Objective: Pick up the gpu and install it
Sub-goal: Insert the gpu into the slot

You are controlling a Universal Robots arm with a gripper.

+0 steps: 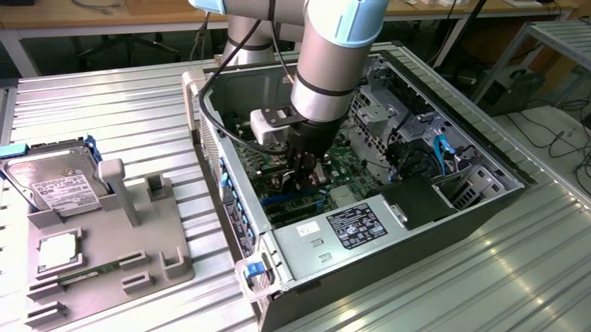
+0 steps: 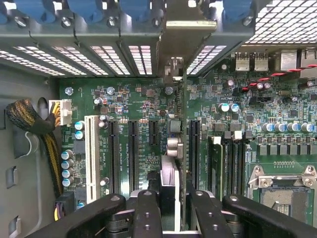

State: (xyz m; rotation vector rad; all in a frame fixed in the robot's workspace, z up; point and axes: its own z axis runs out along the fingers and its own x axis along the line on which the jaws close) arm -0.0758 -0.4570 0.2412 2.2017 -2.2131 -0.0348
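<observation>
I'm working in a lab or workshop: ribbed aluminium table (image 1: 111, 104), open computer case (image 1: 480, 207), wooden benches (image 1: 93, 17) behind, cables on the floor (image 1: 563, 135).

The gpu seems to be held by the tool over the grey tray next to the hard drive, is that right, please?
Not quite: the tool does hold the gpu, but inside the open computer case, edge-on above the motherboard slots, as the wrist view shows. The hard drive sits apart on the grey tray.
</observation>
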